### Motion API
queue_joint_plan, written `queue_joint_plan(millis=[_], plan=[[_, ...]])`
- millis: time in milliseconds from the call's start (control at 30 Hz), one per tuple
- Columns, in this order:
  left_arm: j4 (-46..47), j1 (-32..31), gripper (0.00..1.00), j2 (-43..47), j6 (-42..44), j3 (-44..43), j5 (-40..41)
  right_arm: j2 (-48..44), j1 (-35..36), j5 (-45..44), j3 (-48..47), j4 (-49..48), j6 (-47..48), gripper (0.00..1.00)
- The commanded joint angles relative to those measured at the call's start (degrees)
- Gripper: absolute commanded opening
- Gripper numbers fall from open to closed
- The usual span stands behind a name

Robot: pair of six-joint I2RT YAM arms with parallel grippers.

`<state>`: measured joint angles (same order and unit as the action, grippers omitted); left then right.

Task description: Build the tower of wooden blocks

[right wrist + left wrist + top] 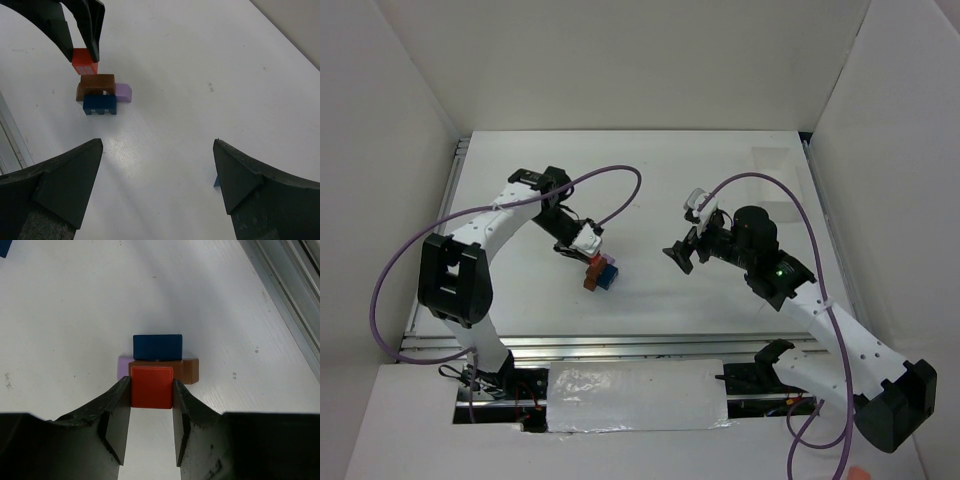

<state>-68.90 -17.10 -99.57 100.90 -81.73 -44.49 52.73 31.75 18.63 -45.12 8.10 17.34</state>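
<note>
The wood block tower [602,274], blue, brown and pale purple, stands near the middle of the white table [720,180] as the left gripper [152,390], clamped on a small red wooden cube [84,62], appears to seat it on the brown piece [97,82]. The right gripper [158,145] hangs nearby, jaws wide. Next, probably: gentle release, straight lift.

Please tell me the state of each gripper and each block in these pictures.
left gripper: shut on red block
red block: held, directly above upper brown block
upper brown block: resting on lower brown and purple blocks
lower brown block: resting on table
blue block: resting on table
purple block: resting on table
right gripper: open, empty
</note>
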Motion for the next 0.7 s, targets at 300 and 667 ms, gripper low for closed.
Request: queue_joint_plan(millis=[300, 667], plan=[[0.6, -0.3, 0.00, -2.3, -0.4, 0.8, -4.3, -1.0, 2.9, -4.6, -2.5, -2.2, -1.2, 1.00], [1.7, 0.1, 0.00, -4.3, -1.1, 1.0, -4.4, 0.8, 4.1, -6.6, -3.8, -0.9, -0.7, 1.00]])
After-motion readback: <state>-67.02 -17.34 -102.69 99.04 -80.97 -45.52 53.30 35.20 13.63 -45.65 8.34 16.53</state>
